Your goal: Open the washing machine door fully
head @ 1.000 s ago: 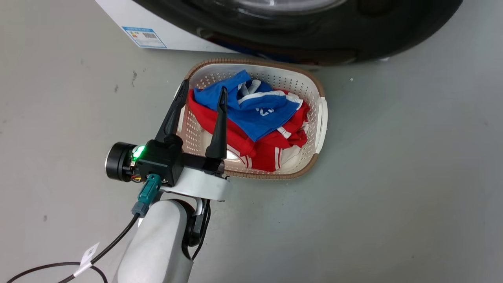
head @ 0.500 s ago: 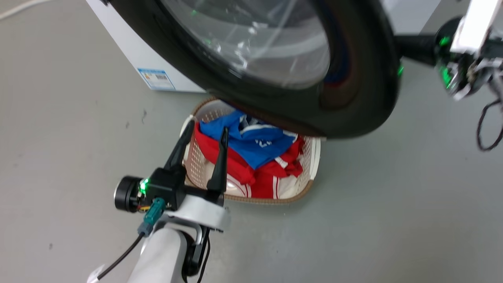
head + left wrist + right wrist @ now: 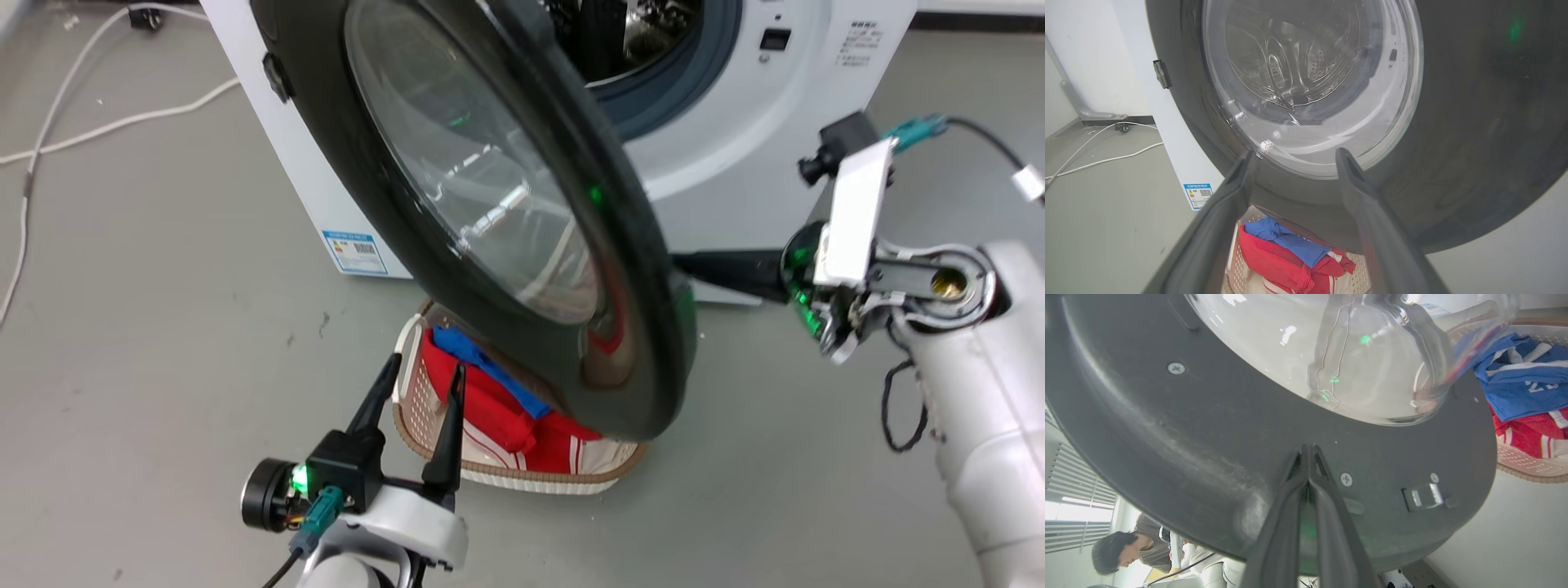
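Note:
The washing machine door (image 3: 490,204), round and glossy black with a bulging glass window, stands partly swung out from the white washing machine (image 3: 735,139), its free edge toward me. Behind it the steel drum opening (image 3: 645,41) shows. My right gripper (image 3: 694,265) reaches in from the right, shut, and its tips (image 3: 1308,449) rest against the door's dark inner rim (image 3: 1167,428) beside a small latch. My left gripper (image 3: 427,365) hangs open low down, with nothing between its fingers. It faces the door's outer glass (image 3: 1310,81) from below.
A white laundry basket (image 3: 522,478) with red and blue clothes (image 3: 490,408) sits on the grey floor right under the door's lower edge. White cables (image 3: 82,131) lie at the far left. A person (image 3: 1122,551) sits in the background of the right wrist view.
The head camera has tilted up, bringing the machine front, drum opening and right arm into the picture. The left gripper stays open over the basket's near rim.

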{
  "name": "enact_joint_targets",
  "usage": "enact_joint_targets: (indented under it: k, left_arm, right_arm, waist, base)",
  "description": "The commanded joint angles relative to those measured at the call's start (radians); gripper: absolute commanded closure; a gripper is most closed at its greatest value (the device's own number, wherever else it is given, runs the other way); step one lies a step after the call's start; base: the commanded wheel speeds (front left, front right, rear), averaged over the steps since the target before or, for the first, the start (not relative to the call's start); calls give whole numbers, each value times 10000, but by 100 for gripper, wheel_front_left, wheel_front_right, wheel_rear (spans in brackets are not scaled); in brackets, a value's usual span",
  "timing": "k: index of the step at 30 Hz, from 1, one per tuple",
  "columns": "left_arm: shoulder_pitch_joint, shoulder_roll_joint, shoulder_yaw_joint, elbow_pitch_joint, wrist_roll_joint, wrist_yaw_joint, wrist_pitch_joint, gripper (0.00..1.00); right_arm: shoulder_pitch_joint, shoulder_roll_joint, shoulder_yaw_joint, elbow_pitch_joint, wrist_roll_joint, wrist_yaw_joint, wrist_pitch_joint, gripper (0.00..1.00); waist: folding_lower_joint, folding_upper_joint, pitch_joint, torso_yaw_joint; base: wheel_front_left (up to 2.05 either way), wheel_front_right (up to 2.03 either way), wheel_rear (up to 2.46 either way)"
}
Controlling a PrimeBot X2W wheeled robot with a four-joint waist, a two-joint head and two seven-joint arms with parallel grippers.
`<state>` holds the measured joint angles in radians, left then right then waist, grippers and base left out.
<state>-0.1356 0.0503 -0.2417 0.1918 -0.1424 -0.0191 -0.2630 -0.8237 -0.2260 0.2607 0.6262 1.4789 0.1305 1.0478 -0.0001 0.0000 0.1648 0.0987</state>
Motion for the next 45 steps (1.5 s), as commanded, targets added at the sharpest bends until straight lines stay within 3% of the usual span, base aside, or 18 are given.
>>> enact_joint_targets:
  k: [1,17,28,38,41,42,45]
  left_arm:
    - [126,1,17,46,53,-53,-25,0]
    - [590,3,-157,388,-96,-257,-25,0]
    - [742,33,79,353,-105,-319,-25,0]
    - [934,164,491,382,-170,-264,-24,0]
    - [974,201,580,406,-160,-255,-24,0]
    - [1001,218,607,417,-156,-252,-24,0]
    - [1036,254,641,481,-144,-285,-24,0]
  right_arm:
    - [326,174,46,-124,63,4,70,100]
    - [2125,1375,86,-797,-191,4,-391,100]
    - [3556,1369,-1229,-2239,-19,4,-2302,100]
    - [6319,1087,-2704,-4916,-328,4,-4420,100]
    - [7112,1091,-3077,-5563,-732,4,-5292,42]
    - [7361,1102,-3136,-5761,-891,4,-5523,1]
    - [8021,1102,-3316,-6194,-1336,4,-6150,0]
  waist:
    - [1,0,-188,49]
    - [1,0,-1098,402]
    - [1,0,-1332,-92]
    - [1,0,-1488,-725]
    - [1,0,-1547,-900]
    - [1,0,-1570,-958]
    - [1,0,-1649,-1062]
  base:
    - [0,0,0]
    - [0,0,0]
    - [0,0,0]
    - [0,0,0]
    - [0,0,0]
    - [0,0,0]
    - [0,0,0]
